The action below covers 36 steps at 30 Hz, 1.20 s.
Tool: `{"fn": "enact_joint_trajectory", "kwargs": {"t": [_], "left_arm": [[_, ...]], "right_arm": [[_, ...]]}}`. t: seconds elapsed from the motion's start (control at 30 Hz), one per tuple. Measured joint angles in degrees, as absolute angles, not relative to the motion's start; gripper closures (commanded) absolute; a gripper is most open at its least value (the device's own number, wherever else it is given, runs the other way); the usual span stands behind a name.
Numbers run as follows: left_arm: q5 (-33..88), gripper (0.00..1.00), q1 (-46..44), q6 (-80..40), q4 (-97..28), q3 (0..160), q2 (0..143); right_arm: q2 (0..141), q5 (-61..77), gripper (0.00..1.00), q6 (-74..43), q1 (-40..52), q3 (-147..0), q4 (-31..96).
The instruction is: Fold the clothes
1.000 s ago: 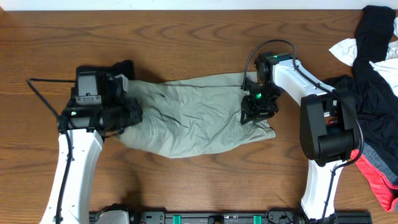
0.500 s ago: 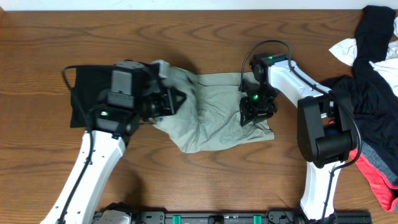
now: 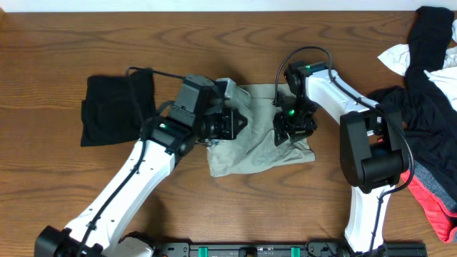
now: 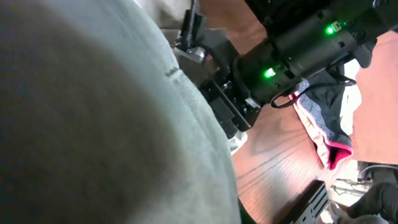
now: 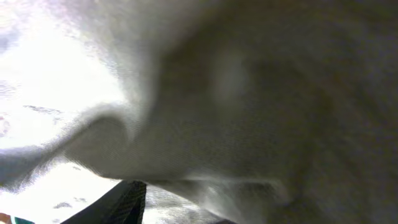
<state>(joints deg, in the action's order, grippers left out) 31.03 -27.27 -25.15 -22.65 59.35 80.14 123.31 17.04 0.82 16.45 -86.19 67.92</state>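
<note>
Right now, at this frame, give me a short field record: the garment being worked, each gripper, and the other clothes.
garment in work: khaki-green shorts, left end lifted over the middle
left gripper: shut on the shorts' lifted end
right gripper: down on the shorts' right end; open or shut unclear
folded black garment: lying flat, far left
unfolded pile: black, white and coral-pink clothes, far right

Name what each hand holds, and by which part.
Left hand: khaki shorts, by a lifted edge folded over the rest. Right hand: on the shorts; hold cannot be told.
</note>
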Motion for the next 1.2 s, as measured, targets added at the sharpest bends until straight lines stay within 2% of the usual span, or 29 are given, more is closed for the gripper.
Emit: {"fn": "enact_joint_trajectory", "kwargs": {"t": [0.17,0.27,0.63,0.7,0.8,0.83,0.87,1.0,1.2], "left_arm": [[28.8,0.94,-27.7,-26.0,-20.8,59.4,80.6],[26.1,0.94,-27.7,-26.6,-18.5,59.4,80.6],[20.9,0.92,-32.1,-27.9,-9.2,59.4,84.7],[20.5,0.83,-33.7,-28.1,-6.2,59.4,86.7],[20.4,0.58,-36.1,-28.2,0.6,59.4,89.6],[20.3,0.46,-37.1,-28.3,3.7,59.4,90.7],[20.3,0.42,-38.1,-28.4,6.9,59.6,91.7],[20.0,0.39,-42.5,-28.6,16.2,59.9,95.9],[20.2,0.39,-45.4,-29.3,18.0,59.9,100.3]], "right_arm": [[122.3,15.6,0.44,0.6,16.1,-86.7,68.7],[119.6,15.2,0.33,0.3,14.9,-88.1,69.4],[108.6,14.5,0.33,0.3,7.6,-90.3,71.6],[107.8,14.4,0.33,0.3,6.9,-90.3,71.9],[106.7,14.3,0.32,0.2,6.6,-90.3,72.2],[106.2,14.3,0.32,0.2,6.5,-90.3,72.3],[105.8,14.3,0.32,0.2,6.5,-90.3,72.4],[103.5,13.9,0.31,0.2,5.3,-90.3,72.7],[98.8,10.9,0.29,-0.9,-0.1,-90.3,73.6]]}}
